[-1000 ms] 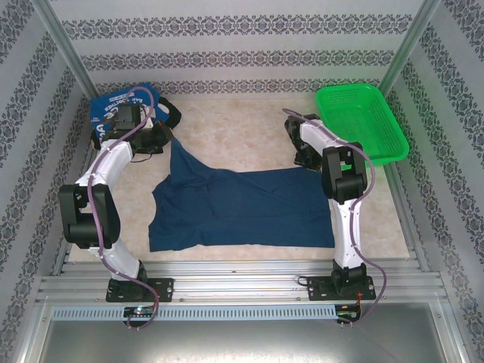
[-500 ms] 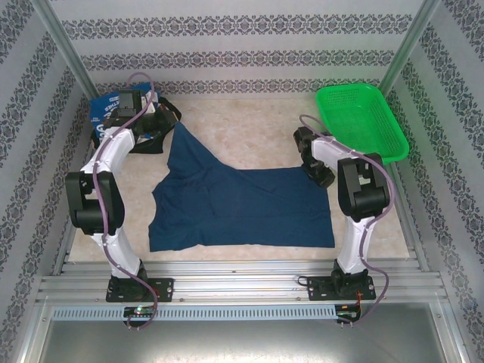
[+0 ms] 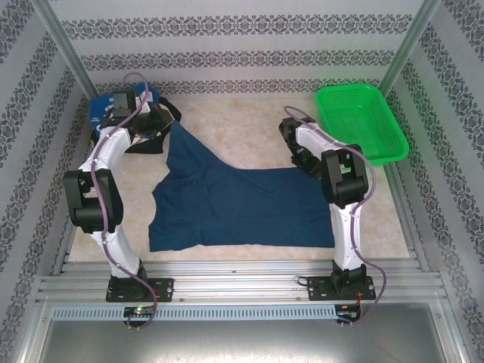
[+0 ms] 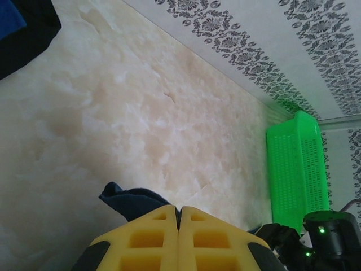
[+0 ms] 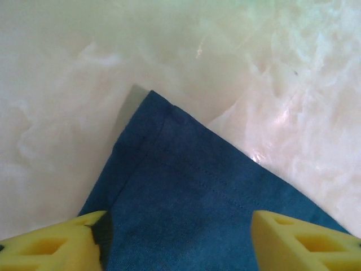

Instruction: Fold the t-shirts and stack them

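Top external view: the navy t-shirt (image 3: 242, 204) lies spread across the middle of the tabletop (image 3: 249, 121), mostly flat, with its far-left corner drawn out toward the back. That corner is where the left arm ends. On the left wrist camera the left fingers (image 4: 146, 240) are pressed tight together with a little tuft of navy cloth sticking out beside them, so they've got the shirt pinched.

The right fingers (image 5: 304, 243) stand wide apart with nothing in them, just over the shirt's far-right corner (that corner lies flat on the marble-look surface).

Back in the far-left corner is the blue t-shirt (image 3: 102, 107) with white lettering. The black t-shirt (image 3: 172, 113) is bunched right beside it, maybe partly under it, but the arm blocks that bit. The green basket (image 3: 363, 121) sits at the far right.
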### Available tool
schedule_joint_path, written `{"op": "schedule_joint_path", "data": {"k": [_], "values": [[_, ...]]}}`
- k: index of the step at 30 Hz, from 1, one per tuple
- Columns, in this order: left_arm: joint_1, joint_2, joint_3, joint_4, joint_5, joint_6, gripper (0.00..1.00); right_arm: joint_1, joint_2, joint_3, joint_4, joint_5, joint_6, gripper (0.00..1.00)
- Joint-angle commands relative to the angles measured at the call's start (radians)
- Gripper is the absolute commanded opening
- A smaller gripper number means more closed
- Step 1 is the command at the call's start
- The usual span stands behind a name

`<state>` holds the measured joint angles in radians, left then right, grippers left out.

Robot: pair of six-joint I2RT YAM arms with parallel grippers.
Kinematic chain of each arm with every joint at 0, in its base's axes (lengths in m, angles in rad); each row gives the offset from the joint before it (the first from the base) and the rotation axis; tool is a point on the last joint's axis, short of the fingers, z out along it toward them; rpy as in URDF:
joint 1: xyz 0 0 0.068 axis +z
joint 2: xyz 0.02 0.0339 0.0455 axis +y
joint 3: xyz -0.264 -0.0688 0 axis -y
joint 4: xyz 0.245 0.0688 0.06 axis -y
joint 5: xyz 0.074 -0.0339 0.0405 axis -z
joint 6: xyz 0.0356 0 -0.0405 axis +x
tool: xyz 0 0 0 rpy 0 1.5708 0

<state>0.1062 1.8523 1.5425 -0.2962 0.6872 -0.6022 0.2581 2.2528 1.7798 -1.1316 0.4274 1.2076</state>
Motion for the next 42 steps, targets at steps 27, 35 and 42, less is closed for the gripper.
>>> {"op": "schedule_joint_path", "data": {"k": [27,35,42], "values": [[-0.051,-0.032,-0.114,0.271,0.111,-0.145,0.0,0.003,-0.064,-0.307,0.136,-0.186,0.35,0.53],[-0.051,-0.044,-0.102,0.23,0.098,-0.106,0.0,-0.018,-0.028,-0.241,0.114,-0.221,0.323,0.08],[-0.05,-0.052,-0.079,0.195,0.087,-0.078,0.0,-0.025,-0.145,-0.38,0.31,-0.218,0.336,0.0]]}}
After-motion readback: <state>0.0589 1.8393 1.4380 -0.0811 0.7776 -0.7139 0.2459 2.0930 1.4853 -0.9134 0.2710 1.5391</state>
